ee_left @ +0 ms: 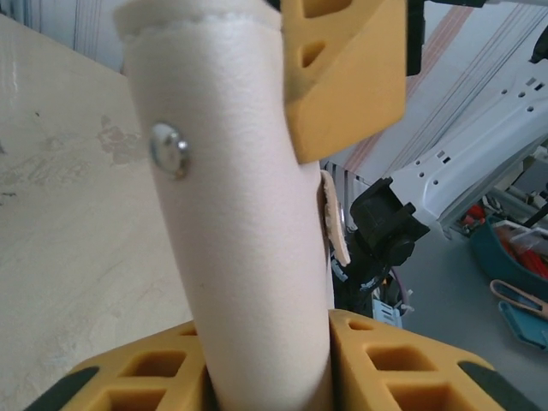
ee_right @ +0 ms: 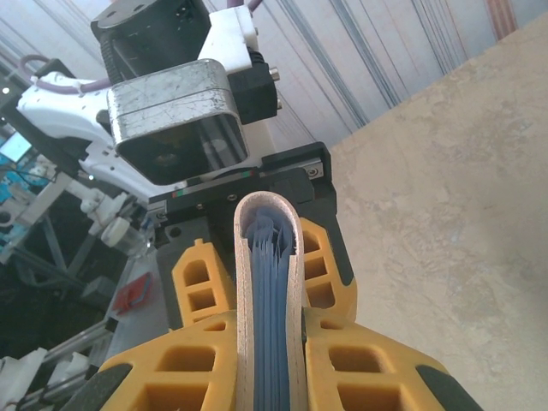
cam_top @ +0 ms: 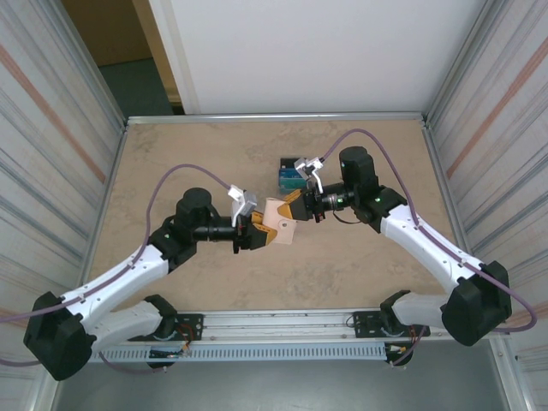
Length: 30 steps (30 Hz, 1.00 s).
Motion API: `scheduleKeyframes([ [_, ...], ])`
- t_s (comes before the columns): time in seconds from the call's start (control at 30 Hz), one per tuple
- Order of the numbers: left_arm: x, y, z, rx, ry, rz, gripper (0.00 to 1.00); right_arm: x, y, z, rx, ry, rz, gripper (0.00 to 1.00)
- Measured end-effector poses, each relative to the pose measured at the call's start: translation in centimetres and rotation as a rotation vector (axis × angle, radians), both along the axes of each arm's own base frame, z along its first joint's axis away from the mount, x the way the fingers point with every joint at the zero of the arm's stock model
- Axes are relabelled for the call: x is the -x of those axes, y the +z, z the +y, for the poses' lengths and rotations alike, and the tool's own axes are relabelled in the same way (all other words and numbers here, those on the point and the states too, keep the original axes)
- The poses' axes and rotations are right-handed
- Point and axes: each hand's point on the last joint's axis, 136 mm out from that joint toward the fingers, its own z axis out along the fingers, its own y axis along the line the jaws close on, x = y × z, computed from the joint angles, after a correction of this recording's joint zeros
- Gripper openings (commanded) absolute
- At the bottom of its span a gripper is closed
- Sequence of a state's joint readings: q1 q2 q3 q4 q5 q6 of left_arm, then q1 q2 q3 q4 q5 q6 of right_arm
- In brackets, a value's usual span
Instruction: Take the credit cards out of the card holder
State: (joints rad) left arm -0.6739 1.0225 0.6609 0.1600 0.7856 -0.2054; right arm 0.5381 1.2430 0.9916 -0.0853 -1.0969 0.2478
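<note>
Left gripper (cam_top: 254,231): its yellow ribbed fingers (ee_left: 402,368) sit against both faces of the small tan-beige folding card holder (cam_top: 276,221), so read it as clamped on the holder's near-left edge.

The card holder hangs between the two arms over the middle of the beige stone-look table (cam_top: 188,163). From the left wrist view I judge it lifted clear of the surface. Its long axis runs across the line from one gripper to the other, left-far to right-near. Its round metal snap stud (ee_left: 169,150) faces outward on one face.

In the right wrist view you get it edge-on. The curved fold (ee_right: 267,205) points toward the left gripper, with thin blue layers (ee_right: 272,325) packed between the leaves. I can't tell card from lining there.

Right gripper (cam_top: 297,205): clenched on the opposite edge, pinching the leaves together.

Flat blue and teal plastic credit cards (cam_top: 290,178) lie on the table just beyond the right wrist, toward the far edge.

My read: both arms are equally near, and the double pinch keeps the holder closed. You need one side to let go before anything slides out.
</note>
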Motion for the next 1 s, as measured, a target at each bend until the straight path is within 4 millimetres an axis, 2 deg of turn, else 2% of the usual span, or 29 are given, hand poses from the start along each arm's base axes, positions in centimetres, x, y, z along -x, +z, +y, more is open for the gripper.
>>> scheduleKeyframes([
  [0.07, 0.0, -0.1, -0.1, -0.001, -0.004, 0.006, 0.32, 0.0, -0.1, 0.0, 0.002, -0.001, -0.002, 0.01],
  [0.13, 0.0, -0.3, -0.1, -0.004, -0.006, 0.014, 0.42, 0.0, -0.2, 0.0, 0.005, -0.002, -0.002, 0.01],
  [0.2, -0.1, -0.4, -0.1, -0.008, -0.003, 0.020, 0.46, 0.0, -0.2, 0.0, 0.005, 0.000, -0.008, 0.01],
  [0.33, -0.3, -0.7, 0.1, -0.014, 0.000, 0.036, 0.45, 0.0, -0.1, 0.0, 0.004, 0.001, -0.013, 0.01],
  [0.5, -0.3, -0.7, 0.5, -0.010, -0.011, 0.053, 0.29, -0.2, -0.2, 0.1, 0.006, -0.002, -0.014, 0.02],
  [0.6, -0.3, -0.9, 0.5, -0.010, -0.021, 0.065, 0.13, -0.5, -0.4, 0.2, 0.012, -0.006, -0.009, 0.06],
  [0.63, -0.3, -1.0, 0.5, -0.011, -0.027, 0.070, 0.10, -0.6, -0.5, 0.2, 0.015, -0.006, -0.004, 0.09],
  [0.73, -0.5, -1.3, 0.4, -0.017, -0.027, 0.079, 0.04, -0.9, -0.9, 0.2, 0.028, -0.021, 0.003, 0.26],
  [0.77, -0.5, -1.4, 0.4, -0.019, -0.026, 0.081, 0.02, -0.9, -1.0, 0.2, 0.033, -0.026, 0.007, 0.40],
  [0.8, -0.6, -1.5, 0.5, -0.023, -0.020, 0.079, 0.01, -1.1, -1.1, 0.2, 0.040, -0.036, 0.012, 0.45],
  [0.87, -0.8, -1.9, 0.6, -0.039, -0.005, 0.085, 0.00, -1.5, -1.2, 0.2, 0.052, -0.063, 0.003, 0.47],
  [0.9, -0.9, -2.3, 0.7, -0.052, 0.006, 0.092, 0.00, -1.9, -1.1, 0.1, 0.062, -0.087, -0.003, 0.53],
  [1.0, -1.5, -3.1, 1.0, -0.089, 0.050, 0.097, 0.00, -3.3, -1.0, -0.3, 0.095, -0.185, -0.029, 0.55],
])
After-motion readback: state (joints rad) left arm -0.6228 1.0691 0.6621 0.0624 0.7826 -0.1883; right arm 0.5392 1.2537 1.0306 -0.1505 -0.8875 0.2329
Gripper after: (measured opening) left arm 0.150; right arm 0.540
